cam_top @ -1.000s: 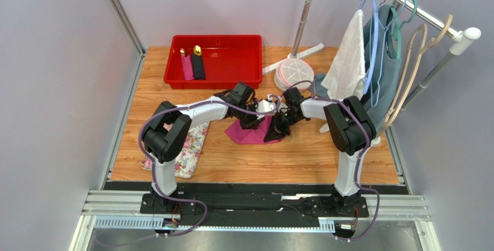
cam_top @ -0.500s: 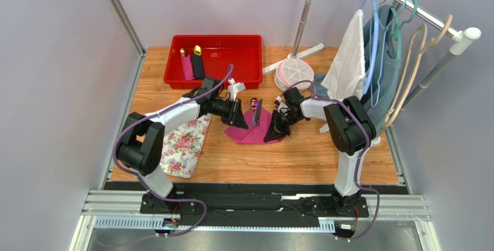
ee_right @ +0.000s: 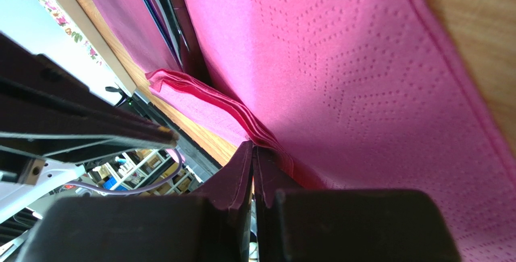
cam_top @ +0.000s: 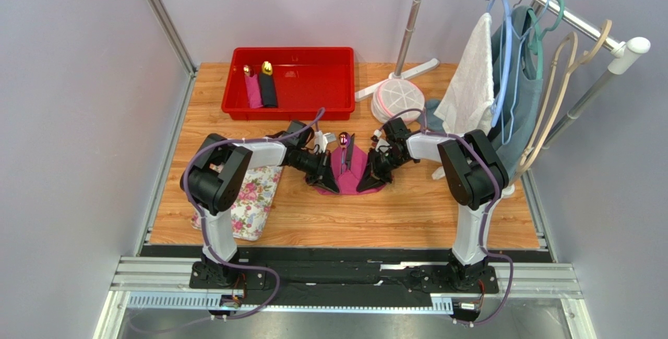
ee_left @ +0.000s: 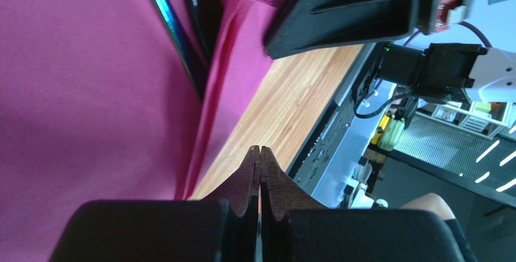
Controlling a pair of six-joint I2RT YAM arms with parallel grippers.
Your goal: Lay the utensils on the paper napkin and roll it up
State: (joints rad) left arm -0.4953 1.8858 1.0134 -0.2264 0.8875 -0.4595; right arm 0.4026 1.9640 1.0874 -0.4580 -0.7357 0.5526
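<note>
The magenta paper napkin [cam_top: 350, 176] lies on the wooden table between my two grippers. The utensils [cam_top: 346, 155], black handles with a purple-tinted head, rest along its middle. My left gripper [cam_top: 331, 186] is at the napkin's left edge. In the left wrist view its jaws [ee_left: 260, 149] are shut with nothing between them, hanging over bare wood just beside the napkin [ee_left: 91, 93] and the dark utensils [ee_left: 200, 26]. My right gripper [cam_top: 362, 186] sits at the napkin's right edge. In the right wrist view its jaws [ee_right: 252, 146] are shut on the layered napkin edge [ee_right: 339, 80], and the utensils [ee_right: 166, 20] lie beyond it.
A red bin [cam_top: 286, 110] at the back holds a pink roll [cam_top: 252, 89] and a black roll [cam_top: 268, 87] of gold-headed cutlery. A floral cloth [cam_top: 255, 198] lies left of the napkin. A round white stand base [cam_top: 394, 96] and a clothes rack with a towel [cam_top: 473, 81] stand at the right.
My left arm swung out to the left, then came back to the napkin's left edge with its jaws shut. The right gripper stayed at the napkin's right edge.
</note>
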